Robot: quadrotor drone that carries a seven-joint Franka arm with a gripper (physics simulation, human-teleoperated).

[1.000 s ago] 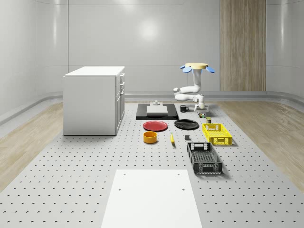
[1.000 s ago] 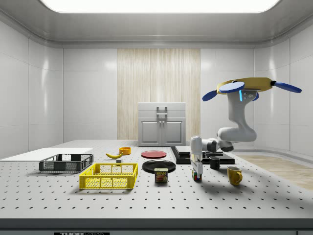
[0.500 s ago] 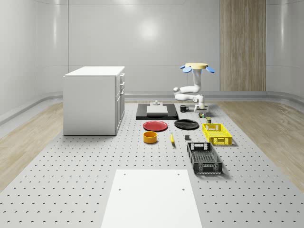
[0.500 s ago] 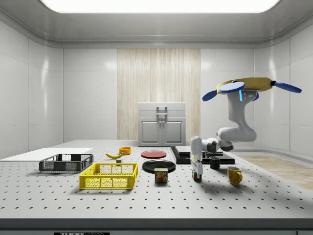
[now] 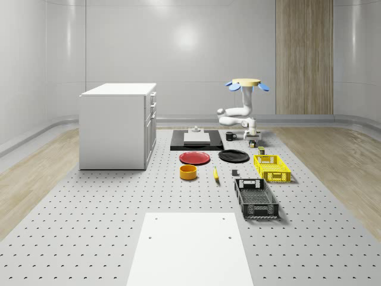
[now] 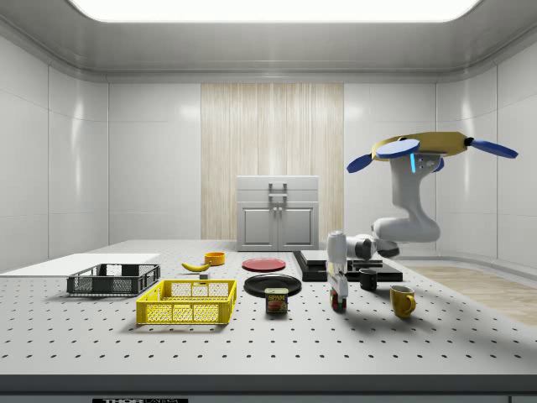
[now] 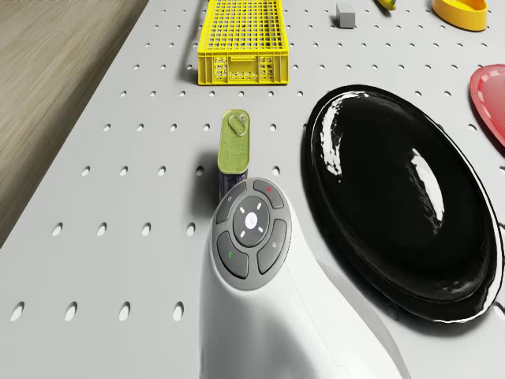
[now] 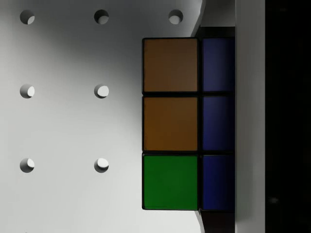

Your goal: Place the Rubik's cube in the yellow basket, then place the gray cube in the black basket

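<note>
On the perforated table [image 5: 89, 238], near the whole-scene view's right edge, sit two mesh baskets in a row. Yellow basket [image 5: 272, 167] lies farther back, black basket [image 5: 256, 198] nearer the camera; nothing shows inside either, from above or from the side. Yellow basket seen end-on in drone view [image 7: 241, 39], interior bare as far as visible.

Gray cube [image 5: 235, 173] rests on the table between the banana [image 5: 215, 174] and the yellow basket, apart from both. Orange bowl [image 5: 188, 172] stands beside the banana; red plate [image 5: 194, 158] and black plate [image 5: 233, 156] sit behind them.

Drone [image 6: 428, 148] hovers above the table's far end, to the side view's right, arm bent down toward the table. Gripper [image 6: 337, 290] hangs lifted slightly off the surface, pinching the Rubik's cube [image 6: 338, 300] between its fingers; in the side view the cube appears just clear of the table. Wrist view: Rubik's cube [image 8: 187, 124] close up, orange, green and blue tiles facing the camera, a dark finger [image 8: 286, 121] against its blue side.

Spam can [image 6: 276, 300] stands on the table between the gripper and the yellow basket. Yellow mug [image 6: 402, 300] sits to the side view's right of the gripper.
</note>
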